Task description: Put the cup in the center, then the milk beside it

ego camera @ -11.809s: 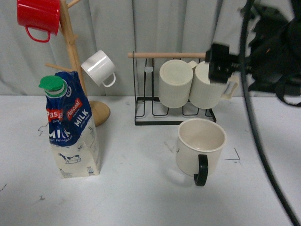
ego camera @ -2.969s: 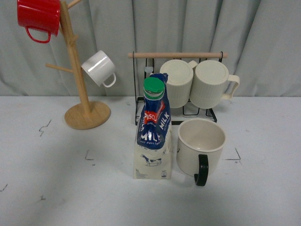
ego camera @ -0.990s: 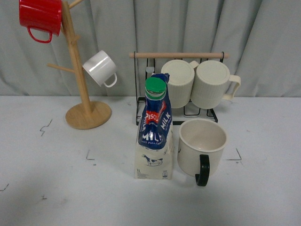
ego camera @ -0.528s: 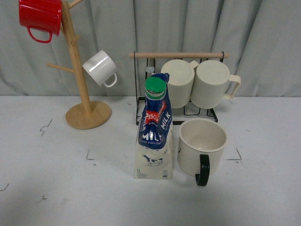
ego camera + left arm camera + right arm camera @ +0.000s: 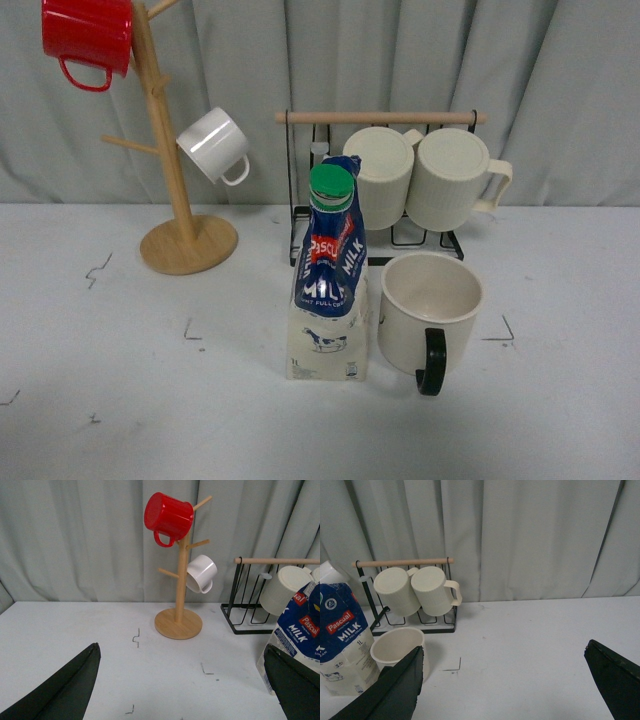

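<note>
At mid-table the cup (image 5: 430, 314) stands with the milk (image 5: 328, 285) just beside it (upright); both steps look done. The left gripper (image 5: 180, 690) and right gripper (image 5: 505, 690) hang spread apart, holding nothing.

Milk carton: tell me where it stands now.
In the front view the milk carton stands upright mid-table, just left of the cup and in front of the wire rack.

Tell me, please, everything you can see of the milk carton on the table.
The milk carton stands upright on the white table, close beside the cup, to its left. Whether they touch is unclear. Its top is blue and red with "MILK" lettering, its base cream with a cow drawing, and a round green cap closes it. It looks like soft, creased card. No hand holds it.
</note>
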{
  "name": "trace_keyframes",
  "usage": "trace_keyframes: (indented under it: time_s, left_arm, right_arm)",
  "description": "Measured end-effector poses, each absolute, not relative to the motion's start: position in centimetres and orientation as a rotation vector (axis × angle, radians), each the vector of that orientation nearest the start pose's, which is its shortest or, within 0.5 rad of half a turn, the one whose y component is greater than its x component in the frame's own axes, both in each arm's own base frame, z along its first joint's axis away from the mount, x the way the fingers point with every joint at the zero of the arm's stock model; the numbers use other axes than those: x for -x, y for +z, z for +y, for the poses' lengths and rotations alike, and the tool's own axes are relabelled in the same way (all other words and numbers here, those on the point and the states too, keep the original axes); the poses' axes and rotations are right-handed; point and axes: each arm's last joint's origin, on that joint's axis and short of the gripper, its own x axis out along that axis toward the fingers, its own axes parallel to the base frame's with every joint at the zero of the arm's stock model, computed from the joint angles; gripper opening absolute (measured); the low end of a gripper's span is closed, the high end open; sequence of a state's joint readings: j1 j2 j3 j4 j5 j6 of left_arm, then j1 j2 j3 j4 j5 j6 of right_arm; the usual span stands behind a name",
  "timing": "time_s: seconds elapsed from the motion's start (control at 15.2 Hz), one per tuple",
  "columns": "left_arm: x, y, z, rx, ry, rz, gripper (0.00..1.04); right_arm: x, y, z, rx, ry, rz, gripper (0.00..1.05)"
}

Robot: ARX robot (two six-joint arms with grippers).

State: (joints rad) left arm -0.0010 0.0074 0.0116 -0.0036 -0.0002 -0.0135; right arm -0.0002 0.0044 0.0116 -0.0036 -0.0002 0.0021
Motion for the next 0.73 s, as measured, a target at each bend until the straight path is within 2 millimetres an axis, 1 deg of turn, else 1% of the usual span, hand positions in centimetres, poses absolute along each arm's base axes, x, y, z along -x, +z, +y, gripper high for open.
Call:
trace_keyframes:
  time_s: [0.73]
  left_arm:
    - [-9.75, 16.65, -0.01, 0.014, -0.001, -0.001, 0.98]
  right_arm:
    - [-9.73, 16.68, 0.00, -0.002, 0.000, -0.004, 0.98]
